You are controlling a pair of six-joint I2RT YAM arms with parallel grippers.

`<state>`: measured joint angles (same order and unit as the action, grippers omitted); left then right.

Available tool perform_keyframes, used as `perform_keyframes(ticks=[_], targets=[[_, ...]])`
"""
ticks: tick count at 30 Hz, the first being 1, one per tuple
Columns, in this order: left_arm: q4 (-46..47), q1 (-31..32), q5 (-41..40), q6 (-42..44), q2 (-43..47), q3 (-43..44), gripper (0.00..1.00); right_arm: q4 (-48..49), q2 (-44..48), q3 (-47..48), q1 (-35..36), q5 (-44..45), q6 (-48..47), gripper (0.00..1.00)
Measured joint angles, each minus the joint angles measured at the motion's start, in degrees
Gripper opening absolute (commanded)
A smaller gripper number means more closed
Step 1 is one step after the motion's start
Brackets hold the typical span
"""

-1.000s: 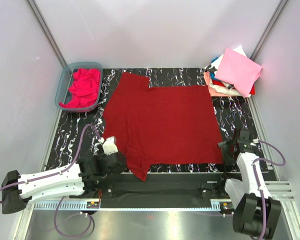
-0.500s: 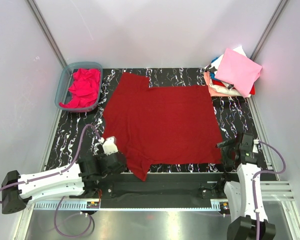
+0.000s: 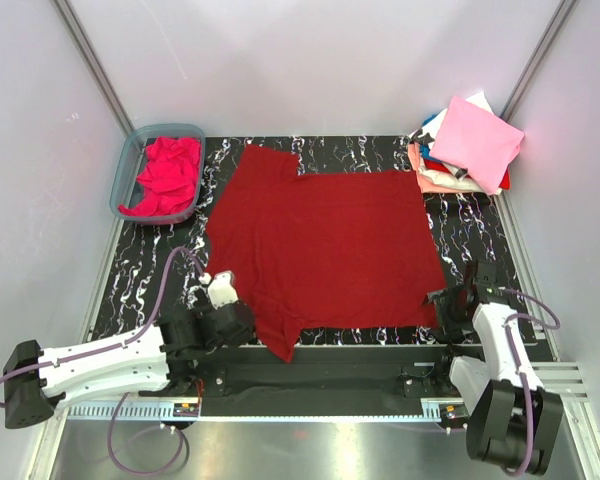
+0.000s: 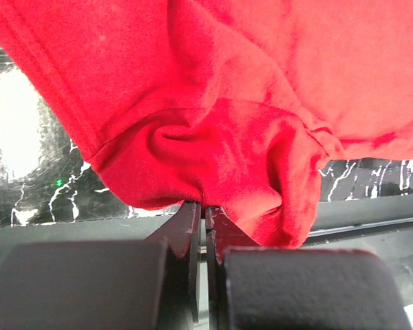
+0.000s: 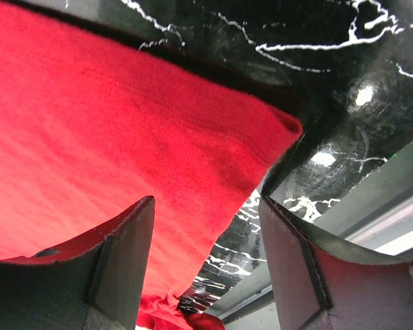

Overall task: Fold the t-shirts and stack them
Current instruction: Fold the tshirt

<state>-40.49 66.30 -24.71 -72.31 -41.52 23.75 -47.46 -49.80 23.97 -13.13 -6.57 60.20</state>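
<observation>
The red shirt (image 3: 325, 245) lies spread flat over the middle of the table (image 3: 470, 235), collar end toward 9 o'clock and hem toward 3. It has not shifted over the last second.

What has changed is at its 5 o'clock corner. The right gripper (image 3: 446, 303) stood a little off the hem a second ago, swung out toward 3 o'clock half a second ago, and has now come in toward 9 o'clock, right up against that corner. The wrist camera shows its fingers (image 5: 120, 254) spread wide, with the near-right corner (image 5: 279, 130) just ahead of the gap and the cloth running off toward 10 o'clock. Nothing is gripped there yet. I judge it is lining up to take that corner.

At the shirt's 7 o'clock corner the left gripper (image 3: 232, 318) has barely moved. Its jaws are pressed together on a bunched fold of the sleeve edge, which puckers just above the tips in the wrist view.

So one near corner is held and the other is about to be. Once both are pinched, the near side could be carried toward 12 o'clock for the first fold.

Farther out, a stack of folded shirts (image 3: 470, 145) sits at 1 o'clock. A crumpled pink shirt (image 3: 168, 172) waits in the tub (image 3: 120, 190) at 10 o'clock.
</observation>
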Motion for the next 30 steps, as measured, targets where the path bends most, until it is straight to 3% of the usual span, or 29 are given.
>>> perform_keyframes(ticks=[5, 8, 13, 15, 21, 25, 30], targets=[[1.01, -0.7, 0.39, 0.74, -0.28, 0.0, 0.0, 1.64, -5.27, 1.77, 0.0, 2.01, -0.72, 0.68], [1.16, -1.09, 0.52, 0.98, -0.22, 0.0, 0.0, 3.17, -8.13, 3.17, 0.0, 4.09, -1.53, 0.62], [0.81, -1.38, 0.57, 1.38, 1.07, 0.0, 0.0, 5.6, -11.72, 4.07, 0.0, 5.95, -2.89, 0.4], [0.28, -1.51, 0.55, 1.38, 1.7, 0.0, 0.0, 6.19, -12.11, 4.13, 0.0, 6.19, -3.54, 0.21], [-0.68, -1.64, 0.55, 1.38, 2.4, 0.0, 0.0, 7.69, -12.31, 4.13, 0.0, 6.64, -3.96, 0.16], [-1.92, -1.64, 0.55, 1.36, 2.73, 0.11, 0.0, 7.91, -11.19, 4.11, 0.0, 5.97, -5.4, 0.0], [-5.25, -1.68, 0.55, 1.44, 4.37, 1.64, 0.0, 7.98, -7.02, 4.11, 0.0, 4.87, -6.75, 0.0]])
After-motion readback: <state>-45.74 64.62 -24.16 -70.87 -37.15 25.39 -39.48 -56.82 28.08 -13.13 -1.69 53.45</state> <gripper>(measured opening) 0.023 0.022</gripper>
